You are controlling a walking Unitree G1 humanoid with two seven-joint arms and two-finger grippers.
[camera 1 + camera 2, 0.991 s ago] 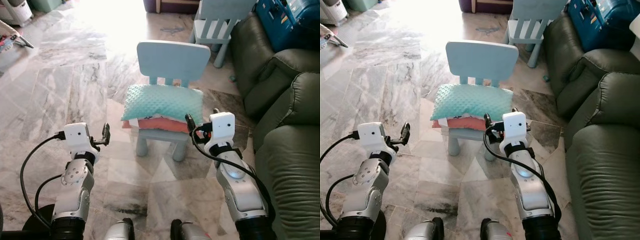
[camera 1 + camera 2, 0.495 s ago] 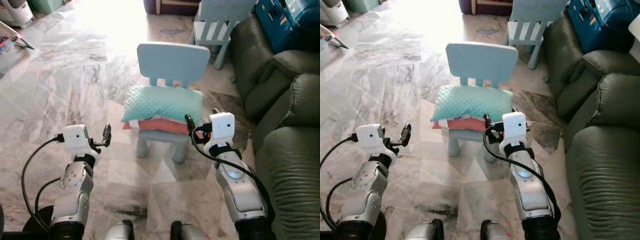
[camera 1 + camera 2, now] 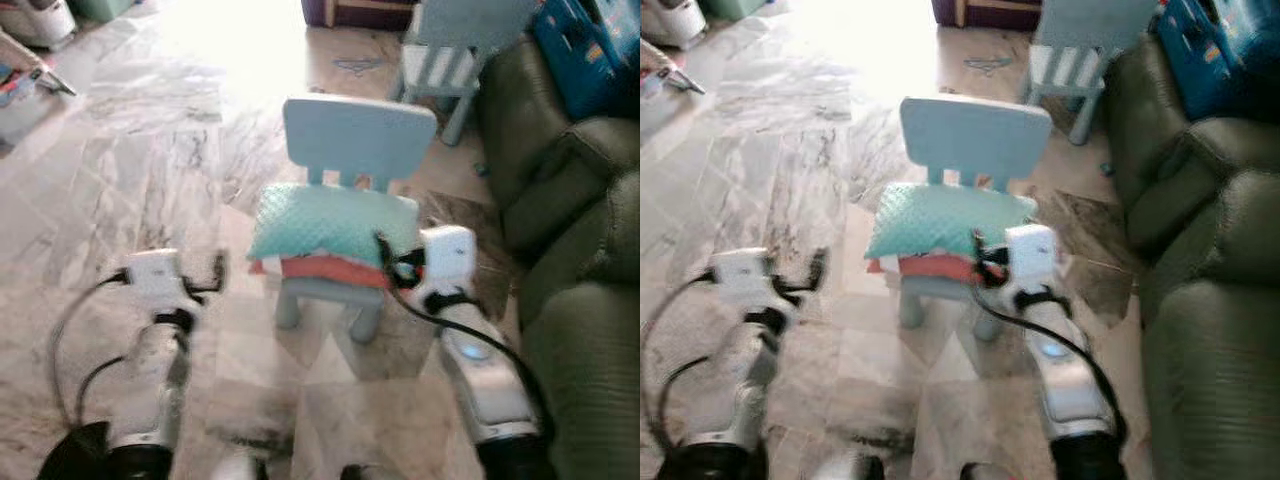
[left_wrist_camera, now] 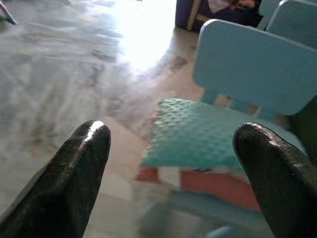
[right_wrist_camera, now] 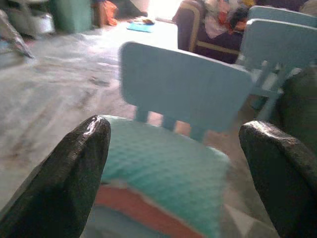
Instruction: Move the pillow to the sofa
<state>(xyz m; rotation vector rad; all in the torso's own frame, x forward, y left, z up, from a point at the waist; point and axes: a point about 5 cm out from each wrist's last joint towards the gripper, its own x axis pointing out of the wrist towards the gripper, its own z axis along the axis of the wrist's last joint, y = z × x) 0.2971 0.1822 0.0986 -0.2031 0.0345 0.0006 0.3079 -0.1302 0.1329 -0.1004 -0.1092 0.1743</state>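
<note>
Two grippers up, fingers spread wide: left gripper (image 4: 171, 163) short of the small blue chair (image 3: 358, 135), right gripper (image 5: 173, 173) close by the teal pillow (image 3: 330, 225) lying on its seat, sofa (image 3: 575, 270) at right.

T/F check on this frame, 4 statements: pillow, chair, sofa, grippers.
1. The teal pillow lies on the small blue chair. True.
2. The pillow is already on the sofa. False: it is on the chair; the sofa stands on the robot's right with no pillow on it.
3. The right gripper is open, with the pillow ahead of it. True.
4. The left gripper is shut on the pillow. False: it is open and short of the chair.
</note>
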